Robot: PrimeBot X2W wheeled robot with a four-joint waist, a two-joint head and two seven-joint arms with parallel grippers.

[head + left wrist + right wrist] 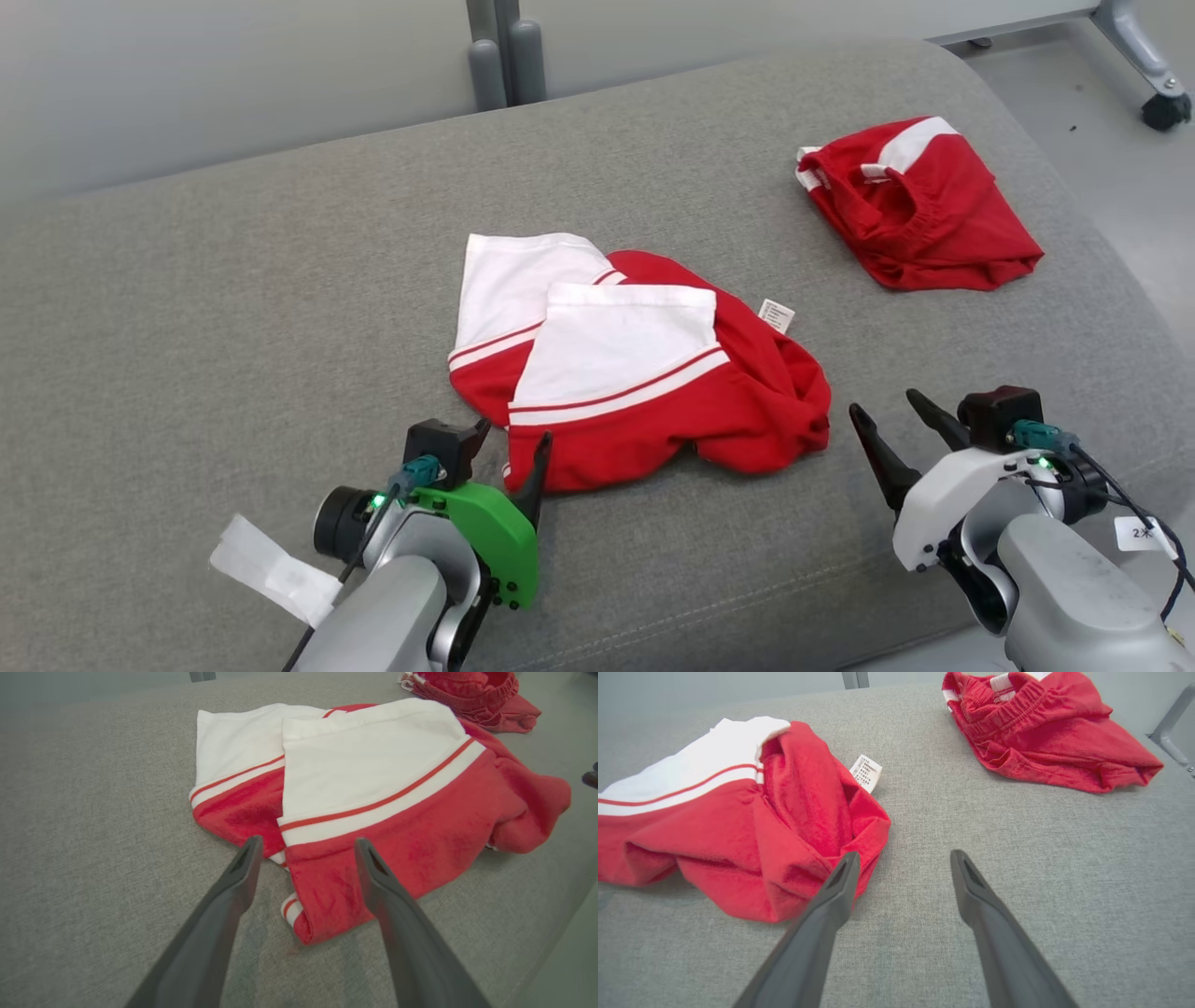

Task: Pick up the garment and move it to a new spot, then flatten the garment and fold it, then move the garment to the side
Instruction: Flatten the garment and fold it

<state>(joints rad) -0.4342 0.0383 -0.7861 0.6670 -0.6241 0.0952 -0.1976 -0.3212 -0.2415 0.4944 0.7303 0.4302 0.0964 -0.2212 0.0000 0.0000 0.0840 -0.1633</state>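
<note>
Head view: the red-and-white garment (644,373) lies bunched in the middle of the grey cushion (233,327). The left gripper (513,431), jaws apart, is at its near edge. The right gripper (883,401), also spread and empty, is just beside its right end. Another red garment (920,205) lies farther back.

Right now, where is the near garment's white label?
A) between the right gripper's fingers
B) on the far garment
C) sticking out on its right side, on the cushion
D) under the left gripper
C: the label pokes out of the garment on its right side, onto the cushion.
</note>
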